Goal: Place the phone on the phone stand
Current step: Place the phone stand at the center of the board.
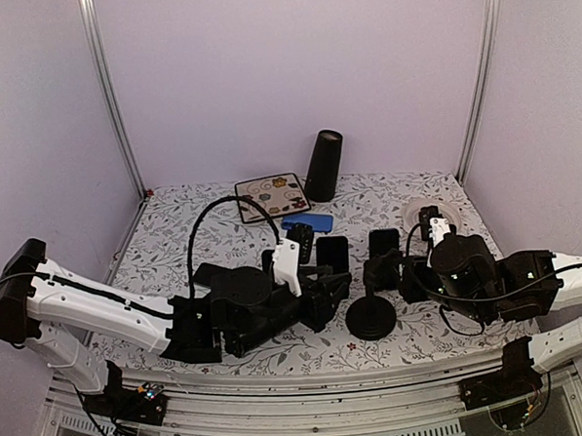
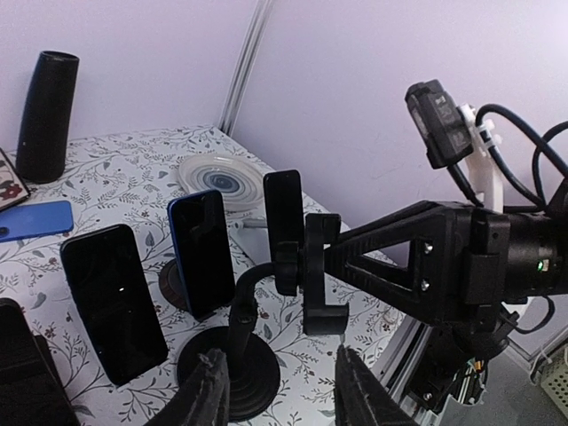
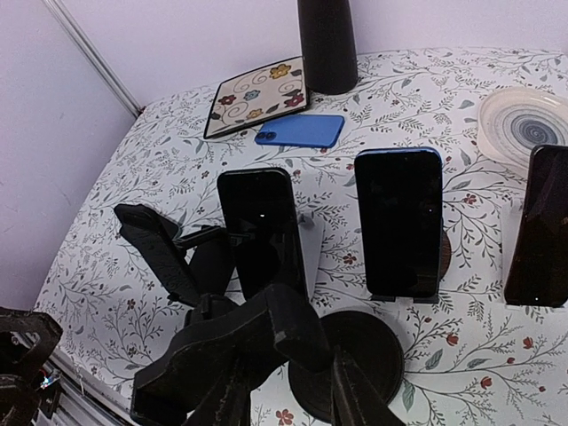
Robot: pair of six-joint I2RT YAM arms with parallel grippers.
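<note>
An empty black phone stand with a round base [image 1: 371,318] and a curved neck stands at the front centre. My right gripper [image 1: 377,270] is opening at its cradle head [image 3: 253,342], which also shows in the left wrist view [image 2: 321,275]. My left gripper [image 2: 284,395] is open and empty, raised beside the stand. A blue phone [image 1: 306,222] lies flat at the back and shows in the right wrist view [image 3: 300,130]. A black phone [image 3: 262,231] and a blue-edged phone [image 3: 399,222] sit upright on other stands.
A third dark phone [image 3: 541,226] stands upright at the right. A black cylinder [image 1: 322,166], a floral tile [image 1: 272,196] and a white plate [image 3: 524,115] are at the back. The table's front edge lies just below the stand.
</note>
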